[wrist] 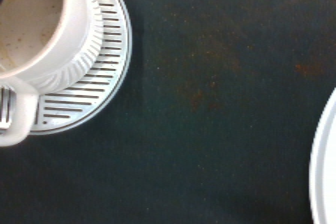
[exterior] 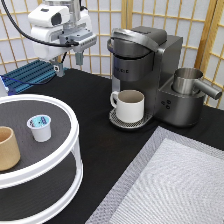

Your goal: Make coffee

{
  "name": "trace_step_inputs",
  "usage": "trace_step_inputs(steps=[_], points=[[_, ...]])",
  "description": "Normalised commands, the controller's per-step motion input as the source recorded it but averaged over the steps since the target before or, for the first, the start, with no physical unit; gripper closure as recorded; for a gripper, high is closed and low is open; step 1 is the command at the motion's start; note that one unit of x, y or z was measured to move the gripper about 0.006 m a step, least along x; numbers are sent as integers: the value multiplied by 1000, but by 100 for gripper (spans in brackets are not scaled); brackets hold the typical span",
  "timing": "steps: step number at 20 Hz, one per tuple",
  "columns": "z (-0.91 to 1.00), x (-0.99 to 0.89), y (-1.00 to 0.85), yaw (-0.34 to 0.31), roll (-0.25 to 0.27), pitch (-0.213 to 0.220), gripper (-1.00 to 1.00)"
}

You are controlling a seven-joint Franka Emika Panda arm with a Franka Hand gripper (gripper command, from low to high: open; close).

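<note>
The coffee pod [exterior: 39, 127], small and white with a blue-and-white foil top, stands upright on the top shelf of a white round tray [exterior: 65, 165]. My gripper [exterior: 69, 63] hangs low over the black table near the exterior view's top left, open and holding nothing, well behind the pod. A cream mug [exterior: 129, 105] with a handle sits on the drip tray [exterior: 116, 121] under the dark grey coffee machine [exterior: 150, 60], whose lid is down. The wrist view looks down on the mug [wrist: 30, 35], the drip tray [wrist: 97, 75] and a sliver of the white tray's rim [wrist: 327, 160].
A tan handleless cup [exterior: 7, 148] stands on the tray towards the exterior view's left of the pod. A metal jug [exterior: 188, 80] sits on the machine's right side. A blue rack [exterior: 27, 75] lies at the back left. A grey woven mat [exterior: 170, 185] covers the bottom right.
</note>
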Motion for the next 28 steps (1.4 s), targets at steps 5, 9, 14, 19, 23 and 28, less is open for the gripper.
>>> trace_step_inputs(steps=[5,9,14,19,23,28], points=[[198,290,-13,0,28,28,-100],[764,954,0,-1,23,99,-100],[688,937,-91,-28,65,89,-100],[532,920,-93,-22,122,117,-100],[429,861,-139,-16,182,141,-100],[213,611,-204,-9,224,166,-100]])
